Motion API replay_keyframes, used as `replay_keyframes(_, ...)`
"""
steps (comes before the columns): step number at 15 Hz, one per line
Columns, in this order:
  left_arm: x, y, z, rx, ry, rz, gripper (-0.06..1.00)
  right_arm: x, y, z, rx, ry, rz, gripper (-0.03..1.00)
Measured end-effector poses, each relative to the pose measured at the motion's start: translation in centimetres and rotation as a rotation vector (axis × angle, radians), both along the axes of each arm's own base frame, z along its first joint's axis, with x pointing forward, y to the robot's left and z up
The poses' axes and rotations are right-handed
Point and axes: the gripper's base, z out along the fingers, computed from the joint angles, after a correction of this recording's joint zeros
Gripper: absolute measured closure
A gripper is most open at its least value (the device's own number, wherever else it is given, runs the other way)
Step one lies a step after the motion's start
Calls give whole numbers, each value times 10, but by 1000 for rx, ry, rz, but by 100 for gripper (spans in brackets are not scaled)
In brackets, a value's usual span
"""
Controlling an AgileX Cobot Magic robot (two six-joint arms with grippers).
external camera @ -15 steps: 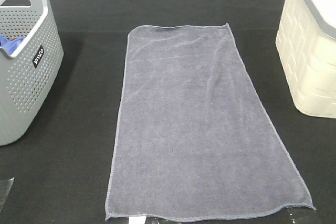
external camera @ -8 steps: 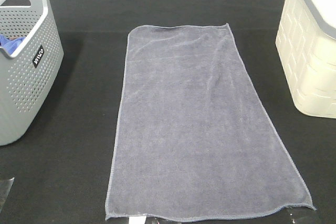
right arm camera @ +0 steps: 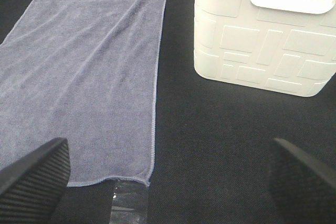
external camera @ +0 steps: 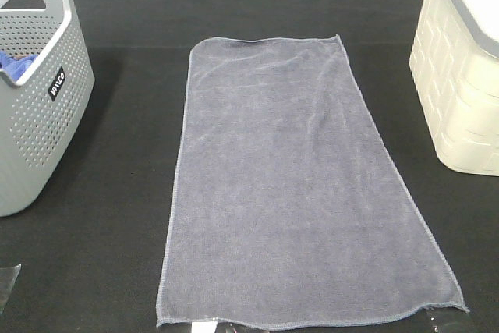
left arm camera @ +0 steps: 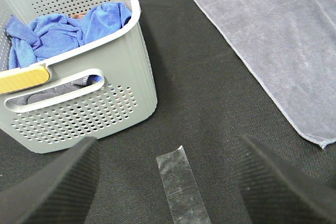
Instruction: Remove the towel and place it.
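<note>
Between basket [external camera: 35,91] and bin [external camera: 460,68]: lying lengthwise away from both tools [left arm camera: 168,182] [right arm camera: 165,177], towel [external camera: 288,185]; tools gaping, empty, right one nearer.

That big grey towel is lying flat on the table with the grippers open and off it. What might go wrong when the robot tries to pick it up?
1. The towel lies flat on the black table, so a gripper may pinch too little cloth and lose it.
2. It is long; lifted by one end, the rest could drag or snag.
3. The grey basket, already holding a blue cloth, and the cream bin flank it closely; a swinging towel might catch either.
</note>
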Motion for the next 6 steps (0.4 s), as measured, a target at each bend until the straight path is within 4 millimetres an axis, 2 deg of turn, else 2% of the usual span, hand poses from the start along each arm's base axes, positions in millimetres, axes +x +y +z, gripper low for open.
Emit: replay_keyframes(6, 0, 0, 0, 0, 0, 0, 25, 0, 0, 0, 0, 0, 0, 3)
